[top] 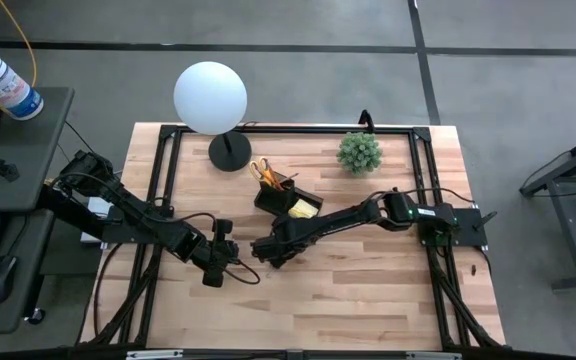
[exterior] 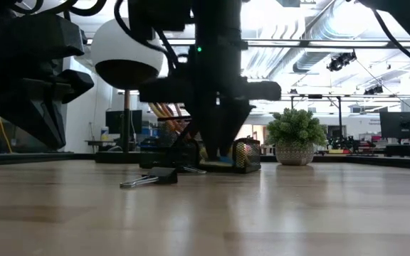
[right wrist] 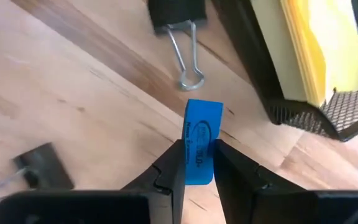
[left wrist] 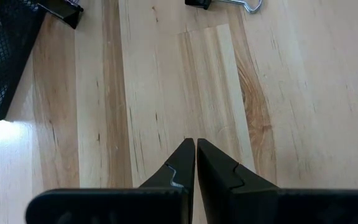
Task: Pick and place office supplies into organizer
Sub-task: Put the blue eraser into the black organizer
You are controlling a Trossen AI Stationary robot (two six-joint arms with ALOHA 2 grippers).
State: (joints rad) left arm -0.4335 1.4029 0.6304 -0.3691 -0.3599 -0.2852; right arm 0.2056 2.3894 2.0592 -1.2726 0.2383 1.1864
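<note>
High view: the right gripper point(top: 268, 250) sits low just in front of the organizer point(top: 286, 200); the left gripper point(top: 216, 268) waits beside it.

Low view: a binder clip point(exterior: 151, 178) lies near the right gripper, apparently on the table.

Left wrist: fingers pressed together, empty.

Right wrist: fingers pinch the blue eraser point(right wrist: 198, 150), the sticky-note pad point(right wrist: 308, 43) ahead inside the organizer.

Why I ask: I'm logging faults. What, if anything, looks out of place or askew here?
Nothing looks damaged or spilled. Two black binder clips lie loose on the wooden table outside the black mesh organizer. The right gripper holds the small blue eraser upright.
</note>
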